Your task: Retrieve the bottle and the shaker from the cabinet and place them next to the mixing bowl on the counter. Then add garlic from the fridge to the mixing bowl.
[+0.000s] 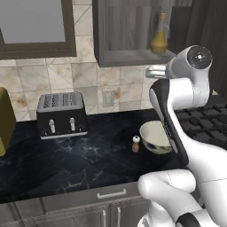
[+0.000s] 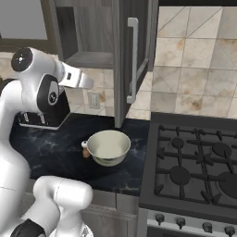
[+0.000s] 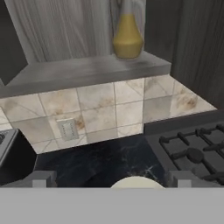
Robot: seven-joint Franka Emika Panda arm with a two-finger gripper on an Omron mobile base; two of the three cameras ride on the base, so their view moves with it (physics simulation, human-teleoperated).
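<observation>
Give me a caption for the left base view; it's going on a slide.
Shaker set beside the bowl on the counter; bottle waits in the cabinet.

The cabinet [image 3: 83, 35] above the fingers [image 3: 41, 178] looks like matt grey wood with a fine upright grain; its shelf board [image 3: 87, 72] has the same dull finish. On that board the bottle [image 3: 127, 37] reads as smooth amber glass with a soft sheen. Beyond the fingers the counter [image 1: 80, 155] is glossy black marble-look stone with thin white veins. The mixing bowl [image 2: 109, 146] seems smooth glazed ceramic, cream inside. The shaker [image 1: 135, 144] is brown wood. The wall tiles [image 3: 118, 105] are matt beige stone. The toaster [image 1: 61, 114] has brushed metal and black plastic.
</observation>
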